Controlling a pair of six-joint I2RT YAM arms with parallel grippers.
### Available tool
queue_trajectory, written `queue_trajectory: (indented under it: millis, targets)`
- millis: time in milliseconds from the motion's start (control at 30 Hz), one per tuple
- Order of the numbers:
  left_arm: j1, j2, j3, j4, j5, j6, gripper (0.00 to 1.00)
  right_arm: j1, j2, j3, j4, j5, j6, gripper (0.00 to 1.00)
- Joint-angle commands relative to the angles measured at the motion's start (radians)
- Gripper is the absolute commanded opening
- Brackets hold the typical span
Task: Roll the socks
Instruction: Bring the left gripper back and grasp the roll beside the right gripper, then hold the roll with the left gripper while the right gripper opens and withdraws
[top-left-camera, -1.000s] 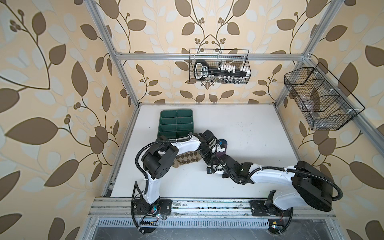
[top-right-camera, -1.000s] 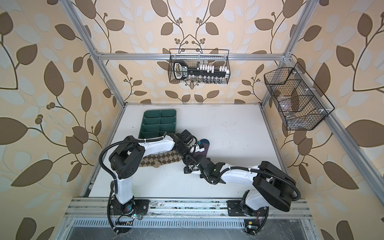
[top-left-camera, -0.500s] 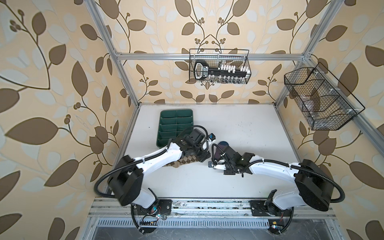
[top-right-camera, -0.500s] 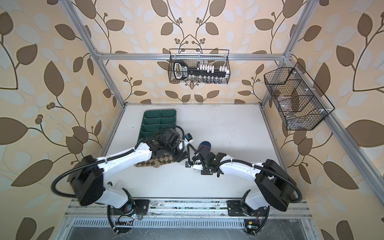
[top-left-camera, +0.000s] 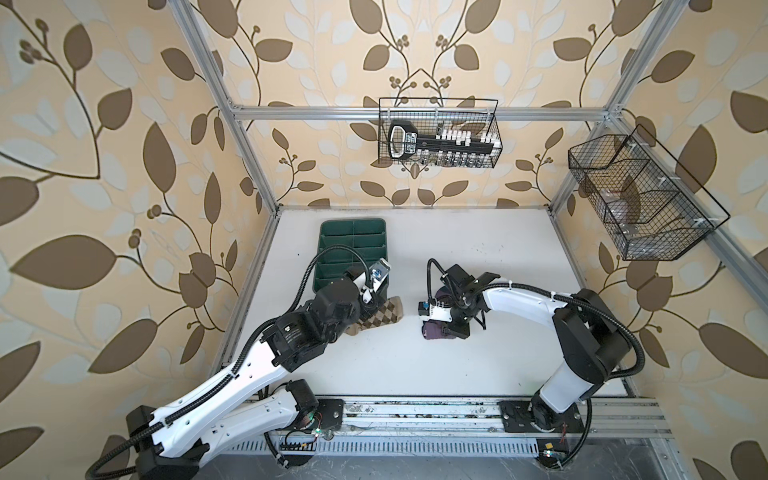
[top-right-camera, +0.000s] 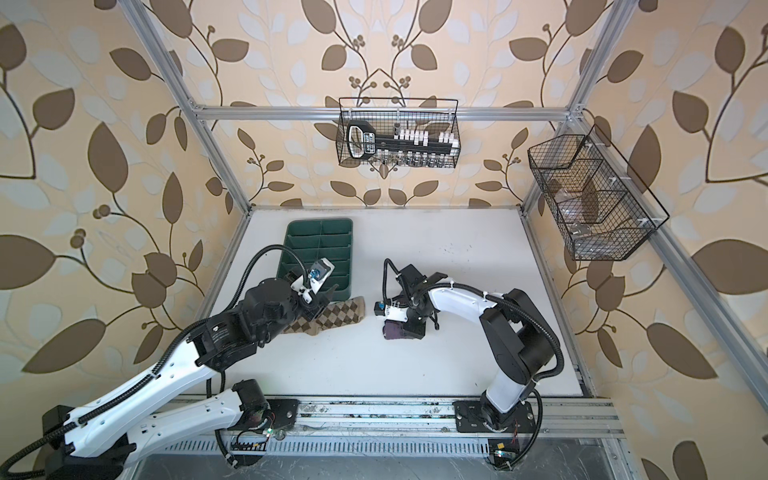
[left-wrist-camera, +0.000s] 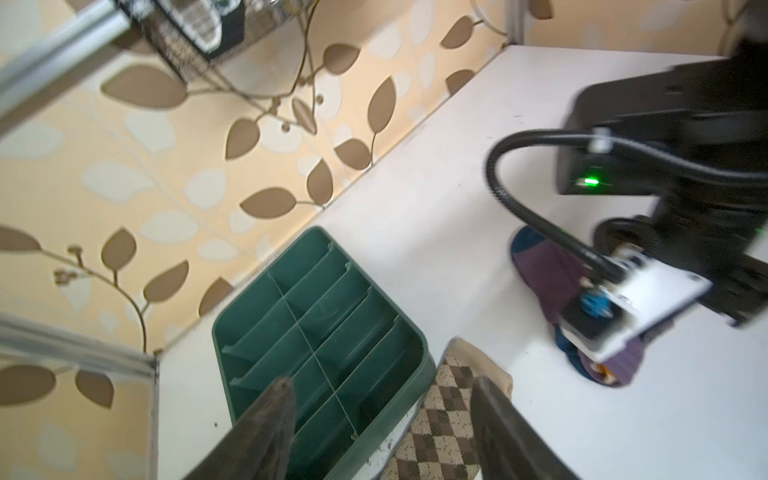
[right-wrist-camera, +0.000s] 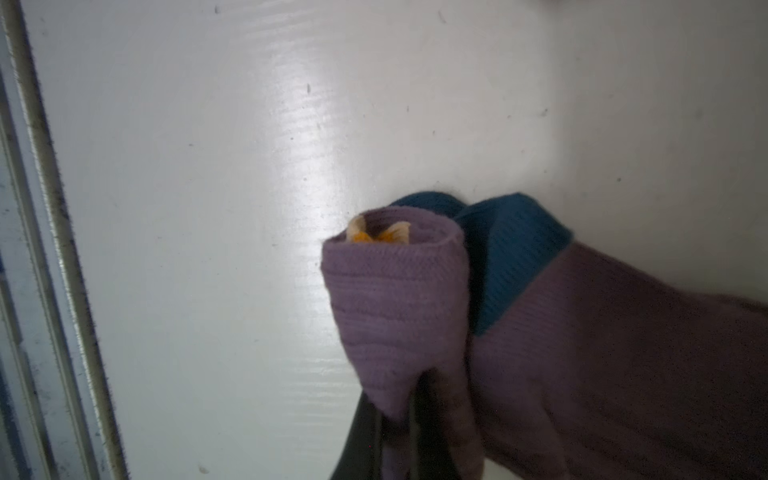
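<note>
Mid-roll: right gripper jaws clamp the part-rolled purple sock; left gripper jaws gape over the argyle sock, which likely stays lying for now.

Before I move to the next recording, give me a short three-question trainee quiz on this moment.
1. True or false: the right gripper is shut on the purple sock.
2. Which sock lies beside the green tray? A) tan argyle sock B) purple sock C) neither
3. Fill in: the left gripper stands ____, holding nothing.
Key: 1 true; 2 A; 3 open.
</note>
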Motion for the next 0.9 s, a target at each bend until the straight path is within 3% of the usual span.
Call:
queue_trajectory:
  millis: [0, 100, 233, 600, 867]
  targets:
    - [-0.143, 0.082, -0.074, -0.040, -0.156, 0.246, 0.71, -0.059, 0.084, 0.012, -0.107, -0.045, -0.034, 0.00]
    - [-0.240, 0.203, -0.115, -0.001, -0.246, 0.337, 0.71, -0.082, 0.103, 0.035, -0.109, -0.059, -0.040, 0.00]
    - [-0.301, 0.354, -0.142, 0.132, -0.235, 0.361, 0.73, -0.088, 0.106, 0.039, -0.092, -0.053, -0.045, 0.01]
    - [-0.305, 0.696, -0.093, 0.383, -0.109, 0.278, 0.76, -0.090, 0.108, 0.036, -0.083, -0.079, -0.045, 0.05]
    - [-0.270, 0.881, -0.012, 0.432, -0.109, 0.207, 0.65, -0.086, 0.102, 0.031, -0.086, -0.091, -0.044, 0.06]
